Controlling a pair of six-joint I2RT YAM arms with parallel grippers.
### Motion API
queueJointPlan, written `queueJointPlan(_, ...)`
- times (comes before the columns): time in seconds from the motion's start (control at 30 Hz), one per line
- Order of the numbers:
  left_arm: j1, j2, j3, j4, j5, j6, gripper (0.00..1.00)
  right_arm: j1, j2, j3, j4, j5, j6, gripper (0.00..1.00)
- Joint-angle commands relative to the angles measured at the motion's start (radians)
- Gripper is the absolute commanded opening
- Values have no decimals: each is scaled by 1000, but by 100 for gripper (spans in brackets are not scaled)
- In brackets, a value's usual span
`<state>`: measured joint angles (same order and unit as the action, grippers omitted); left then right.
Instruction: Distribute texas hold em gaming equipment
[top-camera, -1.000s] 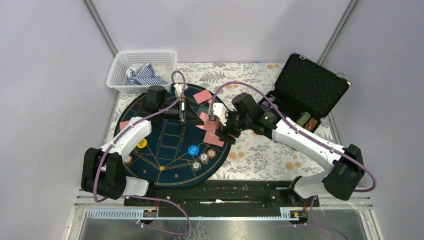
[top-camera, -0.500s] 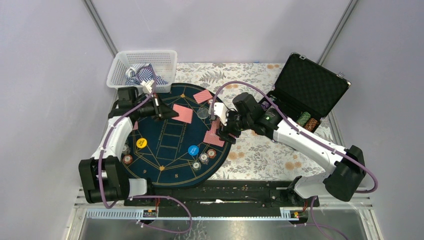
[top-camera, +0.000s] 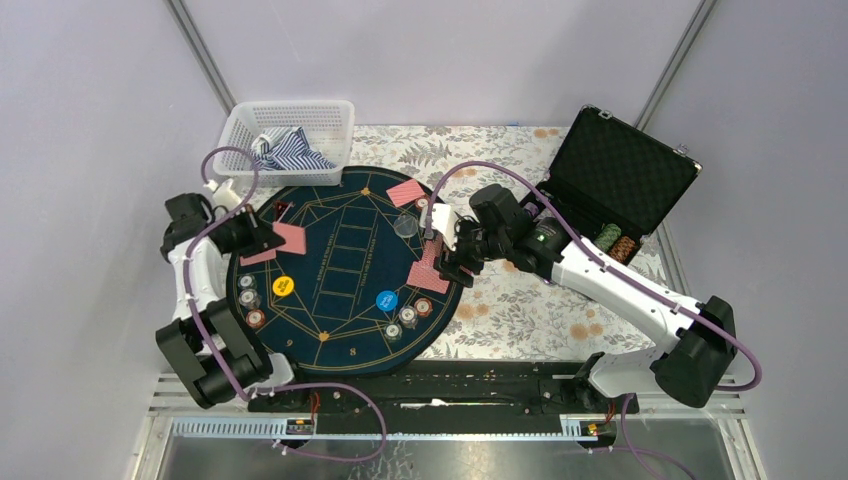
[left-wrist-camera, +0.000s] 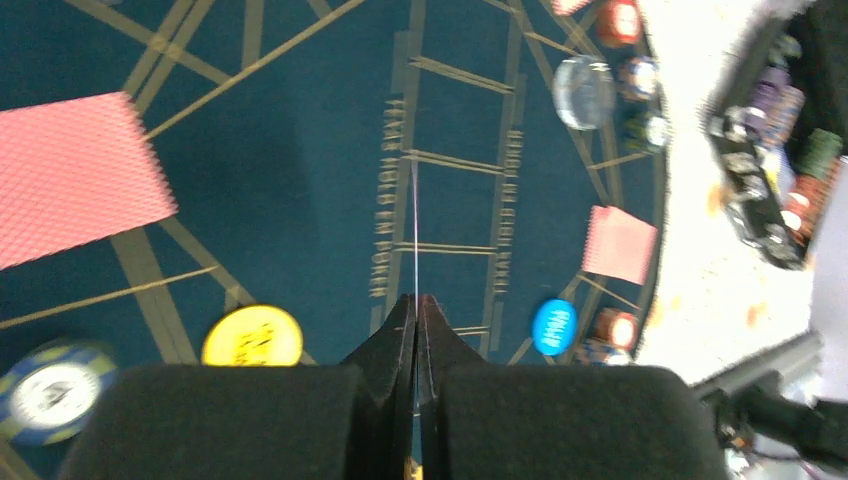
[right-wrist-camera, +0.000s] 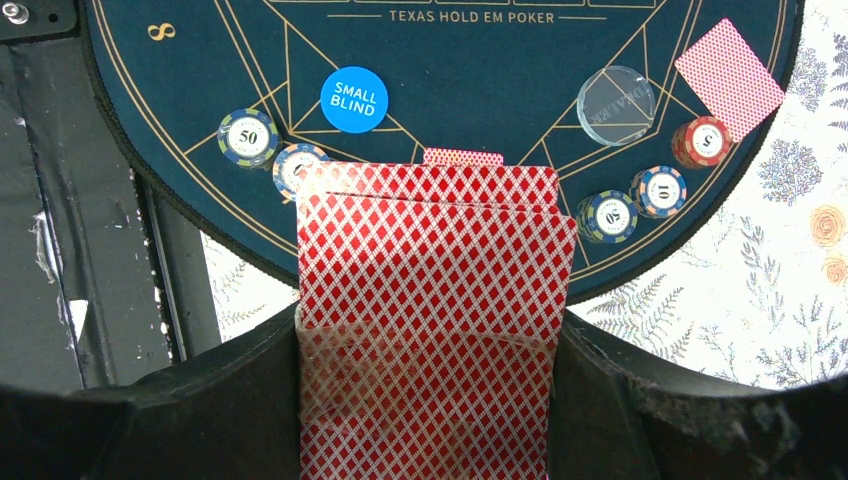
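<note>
You had a dark blue round mat (top-camera: 345, 300) with gold lines on the left side of the table, lying on a floral tablecloth (top-camera: 520, 310). The right wrist view showed "TEXAS HOLD EM POKER" printed on the mat in gold. Just beyond its far left edge stood a white plastic basket (top-camera: 232, 150) with a crumpled blue-and-white striped cloth (top-camera: 290, 150) inside. At your far right, a black foam-lined case (top-camera: 620, 170) sat open on the tablecloth, its lid raised. A black rail (top-camera: 450, 385) ran along the near edge.

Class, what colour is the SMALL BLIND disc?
The small blind disc is blue, clearest in the right wrist view.
</note>
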<state>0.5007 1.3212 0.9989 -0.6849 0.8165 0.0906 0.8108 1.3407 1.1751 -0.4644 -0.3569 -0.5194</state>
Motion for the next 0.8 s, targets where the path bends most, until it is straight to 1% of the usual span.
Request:
queueJointPlan(0.0,115,1,-44,78,-129,111,0,9,-32,26,37,-10,-4,16)
queueJointPlan(0.1,185,48,-42,133,-144,119,0,10,-30,25,38,-17,1,16)
queueJointPlan(0.17,219,92,-33,163,-102,134,0,10,-28,24,38,-16,1,15)
queueJointPlan(0.27,233,140,-22,203,-54,148,0,10,-21,26,35,-16,2,15)
queueJointPlan(0.47,236,254,13,295,-37,105,1,9,0,45,25,-15,3,15)
queueJointPlan(0.57,238,315,34,322,-59,99,2,10,7,49,20,-11,3,16)
queueJointPlan(0.77,243,378,54,362,-171,101,5,10,12,37,27,-5,-3,15)
